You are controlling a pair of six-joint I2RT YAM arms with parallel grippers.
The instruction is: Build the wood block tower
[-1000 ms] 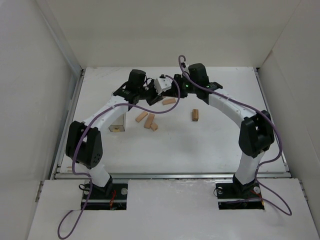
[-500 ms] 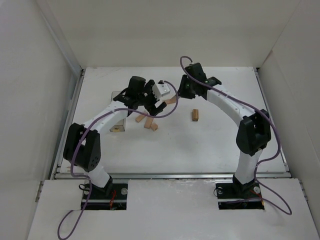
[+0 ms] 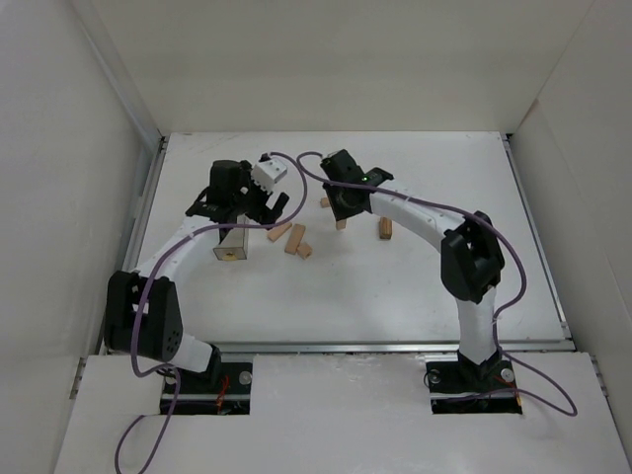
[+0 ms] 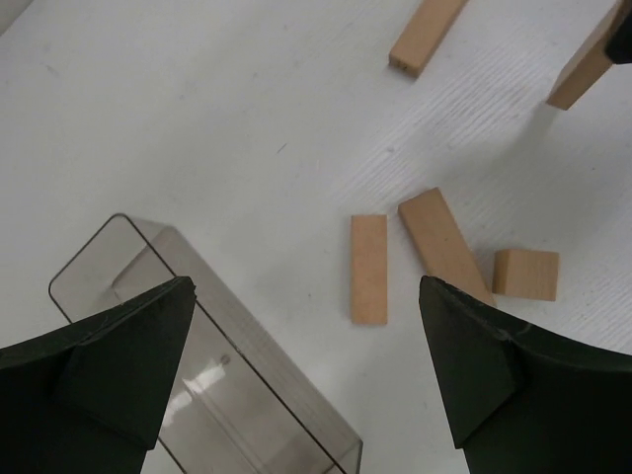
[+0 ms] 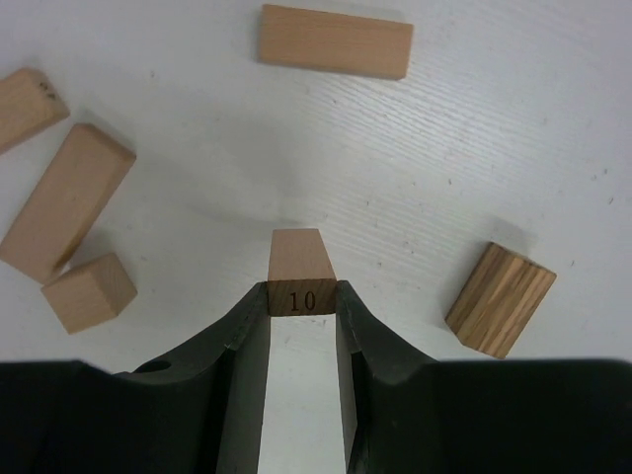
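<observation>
Right gripper (image 5: 301, 296) pinched your plank stamped "10" (image 5: 299, 259) upright among loose blocks (image 5: 67, 202) on the table (image 5: 513, 118); left gripper (image 4: 306, 286) gaped wide. Risk: released off-square, it could've toppled into them.

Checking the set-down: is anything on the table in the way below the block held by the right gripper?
Nothing visible. The right gripper is shut on the block marked 10, with bare table beneath; the cube and the striped-grain block lie apart on either side.
</observation>
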